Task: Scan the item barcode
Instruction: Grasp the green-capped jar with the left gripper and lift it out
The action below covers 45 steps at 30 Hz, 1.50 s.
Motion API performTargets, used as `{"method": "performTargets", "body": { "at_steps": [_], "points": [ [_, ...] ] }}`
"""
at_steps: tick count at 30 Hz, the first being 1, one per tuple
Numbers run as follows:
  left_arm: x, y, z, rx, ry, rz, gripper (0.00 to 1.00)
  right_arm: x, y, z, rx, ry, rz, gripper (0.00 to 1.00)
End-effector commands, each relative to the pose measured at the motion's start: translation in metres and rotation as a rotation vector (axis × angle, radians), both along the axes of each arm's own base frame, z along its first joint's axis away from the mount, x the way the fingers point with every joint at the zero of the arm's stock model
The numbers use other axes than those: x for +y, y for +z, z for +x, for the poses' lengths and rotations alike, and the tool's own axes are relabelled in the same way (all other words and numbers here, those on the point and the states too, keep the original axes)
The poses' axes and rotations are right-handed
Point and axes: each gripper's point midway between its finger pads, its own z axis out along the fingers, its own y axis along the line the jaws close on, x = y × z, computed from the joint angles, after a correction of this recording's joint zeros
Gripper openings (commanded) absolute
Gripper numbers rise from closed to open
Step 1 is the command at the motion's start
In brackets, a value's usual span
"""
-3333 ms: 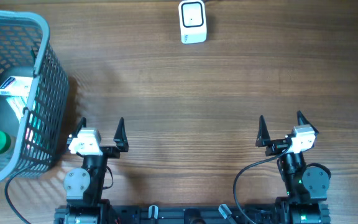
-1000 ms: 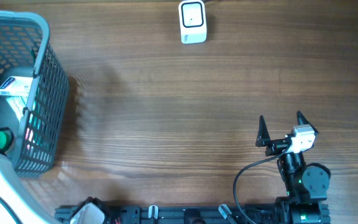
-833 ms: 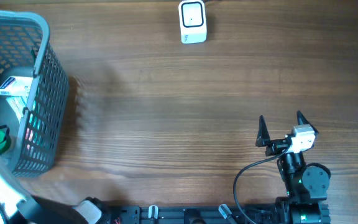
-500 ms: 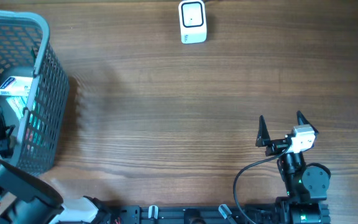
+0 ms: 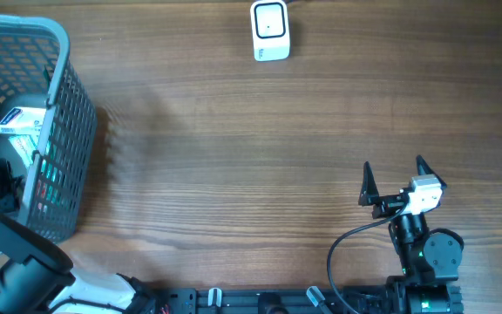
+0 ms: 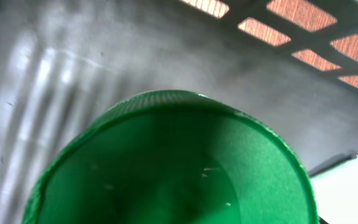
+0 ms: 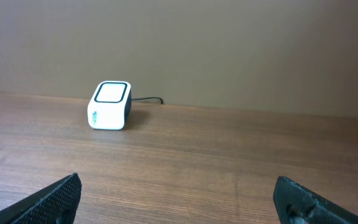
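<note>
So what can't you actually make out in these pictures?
Left hand: overhead, its own arm covers it inside the basket; open or gripping, unclear.
Green cap: fills the left wrist view; the container below and any barcode are hidden.
White box: overhead, print too small to read.
Basket: its left side is cut off by the overhead edge.

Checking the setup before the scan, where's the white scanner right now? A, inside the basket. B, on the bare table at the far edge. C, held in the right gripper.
B: the scanner sits alone on the table, away from the basket and the open right gripper.
</note>
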Motion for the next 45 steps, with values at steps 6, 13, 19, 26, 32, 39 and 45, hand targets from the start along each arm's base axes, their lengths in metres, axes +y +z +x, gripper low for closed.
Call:
{"method": "performTargets", "body": {
  "at_steps": [6,13,19,26,32,39,45],
  "points": [
    [-0.008,-0.003,-0.009,0.034,-0.003,-0.037,0.44,0.004,0.001,-0.001,-0.009,0.021,-0.019,1.0],
    [-0.047,-0.008,0.002,0.102,-0.098,-0.104,1.0,0.004,0.001,-0.001,-0.009,0.02,-0.019,1.0],
    [-0.03,0.029,-0.004,0.205,-0.083,-0.007,1.0,0.004,0.001,-0.001,-0.009,0.02,-0.019,1.0],
    [-0.016,0.043,0.009,0.161,-0.077,0.045,1.0,0.004,0.001,-0.001,-0.009,0.02,-0.019,1.0],
    [-0.003,0.02,-0.005,0.199,-0.031,0.002,1.0,0.004,0.001,-0.001,-0.009,0.02,-0.019,1.0],
    [-0.003,-0.005,-0.002,0.191,-0.075,-0.072,0.95,0.004,0.001,-0.001,-0.009,0.021,-0.018,1.0],
    [-0.013,-0.007,0.01,0.134,-0.151,-0.126,0.57,0.004,0.001,-0.001,-0.009,0.02,-0.019,1.0]
  ]
}}
